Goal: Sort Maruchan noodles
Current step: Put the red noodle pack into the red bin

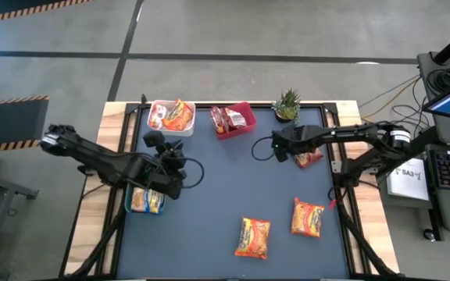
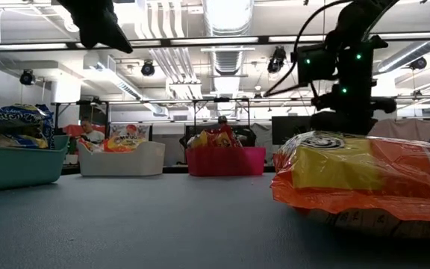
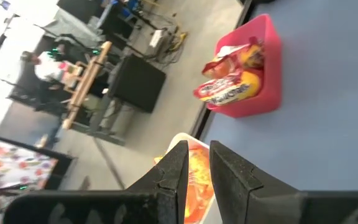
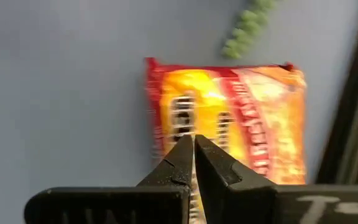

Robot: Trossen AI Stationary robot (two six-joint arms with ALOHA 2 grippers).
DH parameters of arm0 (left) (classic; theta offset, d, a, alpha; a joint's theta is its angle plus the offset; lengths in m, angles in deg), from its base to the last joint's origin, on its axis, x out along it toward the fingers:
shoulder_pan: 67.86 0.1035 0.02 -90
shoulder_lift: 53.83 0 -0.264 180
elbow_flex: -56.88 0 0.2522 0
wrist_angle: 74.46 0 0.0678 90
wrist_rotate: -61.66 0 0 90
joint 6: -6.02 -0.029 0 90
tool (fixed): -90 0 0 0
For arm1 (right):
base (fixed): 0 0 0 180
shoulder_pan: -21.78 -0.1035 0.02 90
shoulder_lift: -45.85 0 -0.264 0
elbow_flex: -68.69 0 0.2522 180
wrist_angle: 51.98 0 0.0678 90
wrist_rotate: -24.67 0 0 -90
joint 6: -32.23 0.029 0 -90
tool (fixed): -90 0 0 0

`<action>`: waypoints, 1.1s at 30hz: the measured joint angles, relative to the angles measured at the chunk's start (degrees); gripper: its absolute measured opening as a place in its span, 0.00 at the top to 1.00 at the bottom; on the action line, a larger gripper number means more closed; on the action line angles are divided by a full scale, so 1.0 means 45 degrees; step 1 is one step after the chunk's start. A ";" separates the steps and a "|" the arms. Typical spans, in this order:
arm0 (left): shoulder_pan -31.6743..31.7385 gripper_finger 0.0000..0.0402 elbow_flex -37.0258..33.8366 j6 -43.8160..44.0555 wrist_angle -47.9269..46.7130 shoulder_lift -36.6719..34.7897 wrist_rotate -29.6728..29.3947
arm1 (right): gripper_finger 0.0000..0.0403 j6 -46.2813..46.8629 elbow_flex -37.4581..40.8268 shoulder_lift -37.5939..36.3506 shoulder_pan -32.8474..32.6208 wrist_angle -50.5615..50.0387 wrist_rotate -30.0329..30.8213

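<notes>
My right pincer (image 4: pixel 193 163) hangs directly above a red-and-orange noodle packet (image 4: pixel 229 118) that lies flat on the tabletop (image 1: pixel 225 187) near the right edge, just in front of the small potted plant (image 1: pixel 287 104). In my right wrist view the packet spreads sideways across the line of my fingers, so its long axis is crosswise to them, and my fingertips sit over its middle. The two fingers are pressed together with almost no gap, and they hold nothing. I judge that I must spread them before I go down, otherwise they will only push on the crinkly wrapper. This packet is much nearer to my right arm than to my left one. My left pincer (image 3: pixel 194 163) is on the other side, just in front of the white bin at the back left. Its fingers stand a little apart, with nothing between them. Two more orange packets lie in the front part of the tabletop, one (image 1: pixel 253 236) in the middle and one (image 1: pixel 307 218) to its right. The white bin (image 1: pixel 170 117) and the red bin (image 1: pixel 233 119) at the back already have packets inside.
</notes>
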 joint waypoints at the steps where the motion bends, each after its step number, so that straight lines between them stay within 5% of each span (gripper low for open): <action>1: 0.0081 0.88 -0.0007 -0.0005 -0.0012 0.0136 -0.0181 | 0.98 0.0140 0.0000 0.0006 0.0096 -0.0193 0.0089; 12: 0.1093 0.88 -0.0007 -0.0073 -0.0010 0.1445 -0.0528 | 0.98 0.0811 0.0908 0.0006 0.0300 0.1014 0.0066; 24: 0.0902 0.88 -0.0032 -0.1526 0.2203 0.1051 0.3946 | 0.98 0.0912 0.1376 0.0872 -0.0305 0.3896 -0.1224; 30: 0.0681 0.88 -0.0032 -0.2929 0.3777 0.0954 0.4171 | 0.98 -0.0463 0.1213 0.1499 -0.1369 0.7668 -0.2683; 33: 0.0681 0.88 -0.0037 -0.3094 0.3942 0.0954 0.4167 | 0.98 -0.1072 0.0677 0.1326 -0.1592 0.7524 -0.2818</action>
